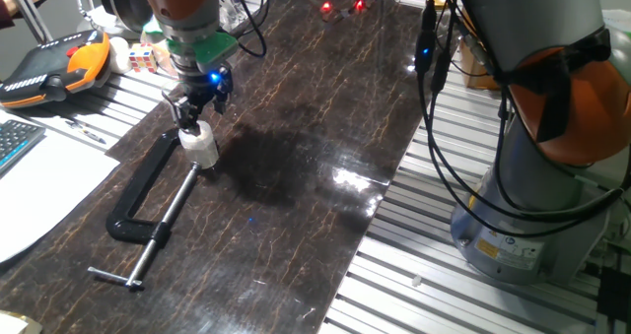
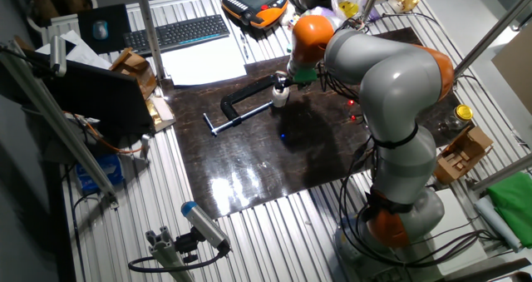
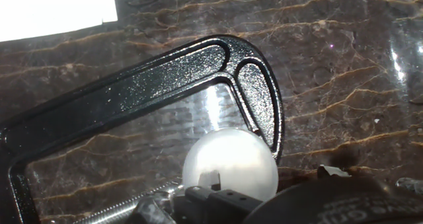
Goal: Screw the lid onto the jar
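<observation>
We hold our two-finger gripper (image 1: 196, 117) open at the round whitish-grey plastic lid (image 3: 229, 163) | lid atop small translucent jar (image 1: 200, 145), at 3 o'clock of black C-clamp (image 1: 150, 191) | seated; tightening likely left

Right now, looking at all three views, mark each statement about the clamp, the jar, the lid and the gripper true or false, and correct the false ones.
1. The jar stands inside the jaws of the black C-clamp. True.
2. The gripper is far from the jar, over the keyboard. False: it is right above the jar, at its top.
3. The clamp rests on the dark marbled table top. True.
4. A gold lid sits on the clamped jar. False: its top is the whitish lid.
5. The clamp's screw handle points toward the arm's base. False: it points away from it, toward the table's edge.
</observation>
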Robot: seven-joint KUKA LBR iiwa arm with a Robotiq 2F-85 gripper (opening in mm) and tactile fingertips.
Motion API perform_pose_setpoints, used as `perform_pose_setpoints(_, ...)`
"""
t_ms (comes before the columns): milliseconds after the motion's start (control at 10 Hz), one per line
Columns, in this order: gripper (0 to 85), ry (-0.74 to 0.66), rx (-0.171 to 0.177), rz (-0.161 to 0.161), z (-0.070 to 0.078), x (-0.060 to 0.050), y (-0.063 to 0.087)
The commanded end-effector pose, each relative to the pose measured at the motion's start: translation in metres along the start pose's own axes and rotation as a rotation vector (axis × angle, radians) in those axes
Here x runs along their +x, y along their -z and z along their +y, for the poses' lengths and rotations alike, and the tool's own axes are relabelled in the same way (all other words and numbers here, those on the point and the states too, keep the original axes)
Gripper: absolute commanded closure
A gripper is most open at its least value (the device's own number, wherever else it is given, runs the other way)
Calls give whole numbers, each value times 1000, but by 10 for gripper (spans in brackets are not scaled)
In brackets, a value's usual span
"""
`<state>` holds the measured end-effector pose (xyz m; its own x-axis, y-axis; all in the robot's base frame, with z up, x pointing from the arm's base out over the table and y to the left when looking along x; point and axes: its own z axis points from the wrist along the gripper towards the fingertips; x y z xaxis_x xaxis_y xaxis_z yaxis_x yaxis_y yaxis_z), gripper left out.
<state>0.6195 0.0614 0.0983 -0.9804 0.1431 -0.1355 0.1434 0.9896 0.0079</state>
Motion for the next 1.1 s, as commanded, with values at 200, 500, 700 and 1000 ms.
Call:
perform_pose_setpoints(200, 120, -3, 1, 9, 1, 0, 8)
perform_pose_setpoints(500, 120, -12, 4, 15, 10, 1, 12)
perform_pose_setpoints(700, 73, 90, 11, 13, 20, 0, 17)
perform_pose_setpoints(1000, 33, 154, 5, 6, 31, 1, 19)
